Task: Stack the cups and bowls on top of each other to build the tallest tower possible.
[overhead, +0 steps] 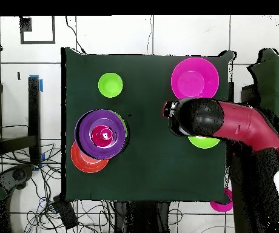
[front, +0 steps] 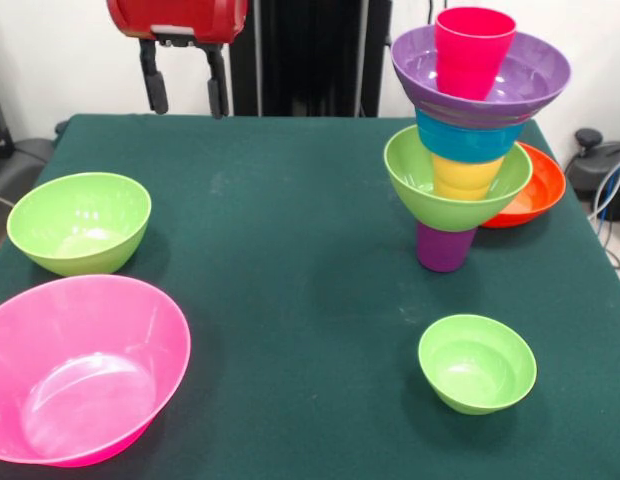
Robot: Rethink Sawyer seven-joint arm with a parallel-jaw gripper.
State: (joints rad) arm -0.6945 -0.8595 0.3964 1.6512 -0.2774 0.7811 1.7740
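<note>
On table, 3 cups (front: 474, 50), 7 bowls (front: 80, 221), gripper (front: 184, 90) released, w/ nothing held.

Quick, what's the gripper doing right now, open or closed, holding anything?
Gripper: open, fingers apart, holding nothing, raised above the table's middle, away from the tower.

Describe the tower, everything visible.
The tower stands upright on the green table, right side in the front view. Glossy plastic, bottom to top: purple cup, lime bowl, yellow cup, blue bowl, wide purple bowl, red cup. An orange-red bowl lies just behind its base. The gripper is far off, fingers open.
</note>
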